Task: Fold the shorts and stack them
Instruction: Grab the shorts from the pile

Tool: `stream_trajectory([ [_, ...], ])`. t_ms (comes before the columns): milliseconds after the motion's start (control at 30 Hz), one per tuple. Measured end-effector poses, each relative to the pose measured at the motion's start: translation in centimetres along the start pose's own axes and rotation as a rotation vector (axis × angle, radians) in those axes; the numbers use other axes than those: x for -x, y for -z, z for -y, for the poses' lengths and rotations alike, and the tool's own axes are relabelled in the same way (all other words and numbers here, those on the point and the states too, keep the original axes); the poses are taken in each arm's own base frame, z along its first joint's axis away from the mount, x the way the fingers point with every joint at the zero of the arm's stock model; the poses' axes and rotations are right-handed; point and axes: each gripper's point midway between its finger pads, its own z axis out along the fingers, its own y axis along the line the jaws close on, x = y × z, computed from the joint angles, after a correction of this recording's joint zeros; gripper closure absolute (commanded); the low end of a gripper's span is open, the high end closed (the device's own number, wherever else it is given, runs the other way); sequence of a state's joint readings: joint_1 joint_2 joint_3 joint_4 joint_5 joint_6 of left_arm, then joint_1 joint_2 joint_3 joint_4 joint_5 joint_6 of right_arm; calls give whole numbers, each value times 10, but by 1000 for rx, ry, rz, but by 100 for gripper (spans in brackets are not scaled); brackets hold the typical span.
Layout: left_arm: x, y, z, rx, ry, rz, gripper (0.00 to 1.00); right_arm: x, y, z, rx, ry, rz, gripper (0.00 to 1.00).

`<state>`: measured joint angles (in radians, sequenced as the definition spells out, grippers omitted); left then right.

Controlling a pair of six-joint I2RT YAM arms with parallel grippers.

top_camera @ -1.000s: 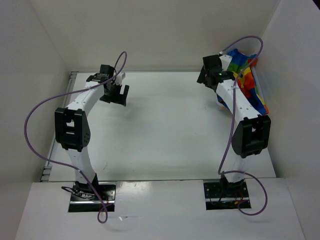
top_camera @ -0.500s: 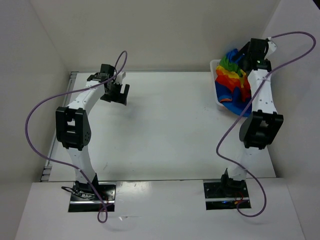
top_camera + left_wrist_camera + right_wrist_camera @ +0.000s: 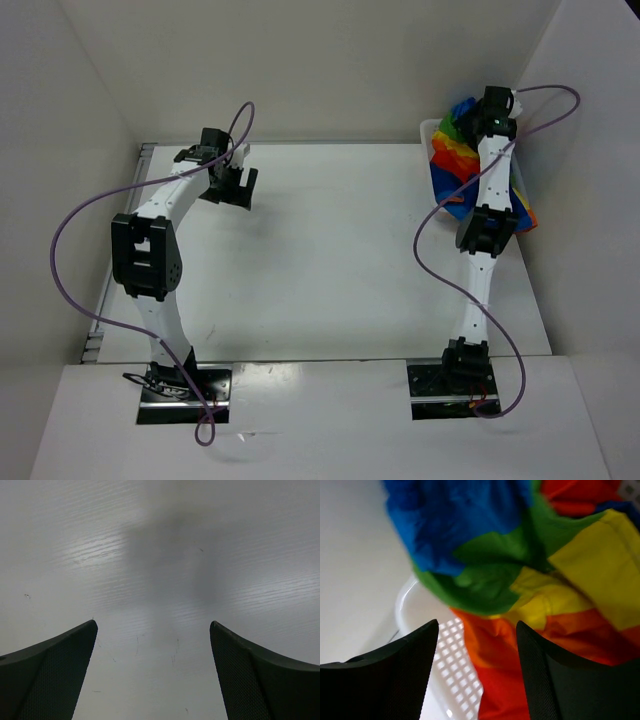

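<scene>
One shorts (image 3: 455,150) heap in basket (image 3: 445,652), far-right table (image 3: 330,250) corner.

The rainbow-striped shorts (image 3: 560,565) looked like soft, matt cloth, the white latticed basket (image 3: 452,650) like smooth glossy plastic, the white tabletop (image 3: 160,555) showed a faint wood grain, and the left gripper's (image 3: 152,623) black fingers (image 3: 50,680) were matt, finely dimpled.

My right claw (image 3: 476,626) has swung from the left side of the shorts (image 3: 452,145) out to the far right, then back a little, and now hangs over the heap in the white basket (image 3: 427,130). My right arm (image 3: 482,232) has straightened, elbow drawn inward. The heap may have shifted, though my arm hides much of it.
</scene>
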<state>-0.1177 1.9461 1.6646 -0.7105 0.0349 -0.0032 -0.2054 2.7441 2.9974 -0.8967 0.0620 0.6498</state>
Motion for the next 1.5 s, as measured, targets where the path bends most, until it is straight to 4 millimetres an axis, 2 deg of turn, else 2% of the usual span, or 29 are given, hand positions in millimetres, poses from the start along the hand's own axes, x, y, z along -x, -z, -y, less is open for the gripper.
stream_trajectory([
  [167, 0, 0, -3, 15, 0, -2, 0, -2, -14, 17, -13, -30, -14, 35],
  [300, 0, 0, -3, 19, 0, -2, 0, -3, -11, 13, -2, -27, -16, 37],
  [333, -1, 0, -4, 20, 0, -3, 0, -2, -10, 12, 0, -26, -15, 42],
  [633, -1, 0, -4, 23, 0, -4, 0, -18, -20, 12, -5, -21, -39, 42],
  [767, -2, 0, -5, 27, 0, -8, 0, -27, -27, 16, -15, -20, -54, 60],
  [800, -2, 1, -5, 30, 0, -9, 0, -29, -28, 16, -16, -20, -57, 70],
  [933, -2, 1, -5, 30, 0, -11, 0, -34, -29, 12, -12, -21, -64, 91],
  [1000, -3, 1, -5, 30, 0, -12, 0, -37, -29, 9, -9, -23, -67, 98],
  [1067, -3, 1, -5, 30, 1, -14, 0, -41, -28, 5, -4, -16, -70, 97],
  [1100, -4, 1, -5, 30, 1, -15, 0, -43, -28, 3, -2, -13, -72, 87],
  [1133, -4, 1, -5, 30, 1, -16, 0, -45, -28, 1, 0, -9, -74, 72],
  [1167, -4, 1, -5, 30, 1, -17, 0, -47, -27, -1, 1, -2, -77, 34],
  [1233, -4, 1, -5, 30, 1, -17, 0, -53, -26, -3, -6, 22, -85, 16],
  [1367, -4, 1, -5, 30, 1, -16, 0, -69, -22, 0, -52, 84, -113, 12],
  [1467, -4, 1, -5, 30, 1, -16, 0, -81, -17, 6, -107, 125, -133, 28],
  [1500, -4, 1, -5, 30, 1, -16, 0, -85, -16, 8, -125, 133, -135, 42],
])
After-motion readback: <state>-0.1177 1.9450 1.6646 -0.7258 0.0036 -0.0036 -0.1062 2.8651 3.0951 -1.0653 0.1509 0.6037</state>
